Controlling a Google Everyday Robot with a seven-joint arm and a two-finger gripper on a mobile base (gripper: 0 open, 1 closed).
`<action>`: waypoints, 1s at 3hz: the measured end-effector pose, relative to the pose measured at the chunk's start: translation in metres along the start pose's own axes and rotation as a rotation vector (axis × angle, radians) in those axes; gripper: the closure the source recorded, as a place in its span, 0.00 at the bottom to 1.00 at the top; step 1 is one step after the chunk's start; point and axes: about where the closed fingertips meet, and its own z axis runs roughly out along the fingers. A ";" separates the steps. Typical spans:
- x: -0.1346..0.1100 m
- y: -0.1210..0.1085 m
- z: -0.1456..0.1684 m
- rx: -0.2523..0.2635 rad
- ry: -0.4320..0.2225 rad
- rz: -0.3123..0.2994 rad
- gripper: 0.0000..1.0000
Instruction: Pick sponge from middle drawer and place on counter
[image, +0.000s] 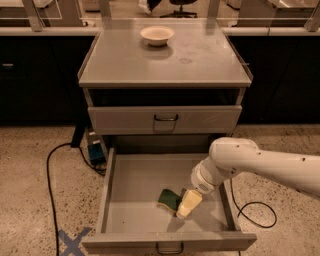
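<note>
camera view: sponge (169, 199) in middle drawer (134, 186), gripper (188, 205) beside it.

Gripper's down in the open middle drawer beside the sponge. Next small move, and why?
Probably nudge the gripper sideways until it is centred over the small wavy green-and-yellow sponge. The gripper sits low inside the wide shallow grey metal drawer, against the sponge's edge rather than above it, and the sponge lies on the drawer floor, not yet lifted.
</note>
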 end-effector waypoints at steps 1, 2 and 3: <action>-0.005 -0.001 0.035 0.009 -0.041 0.013 0.00; -0.014 -0.005 0.077 0.031 -0.067 0.042 0.00; -0.022 -0.009 0.112 0.042 -0.087 0.080 0.00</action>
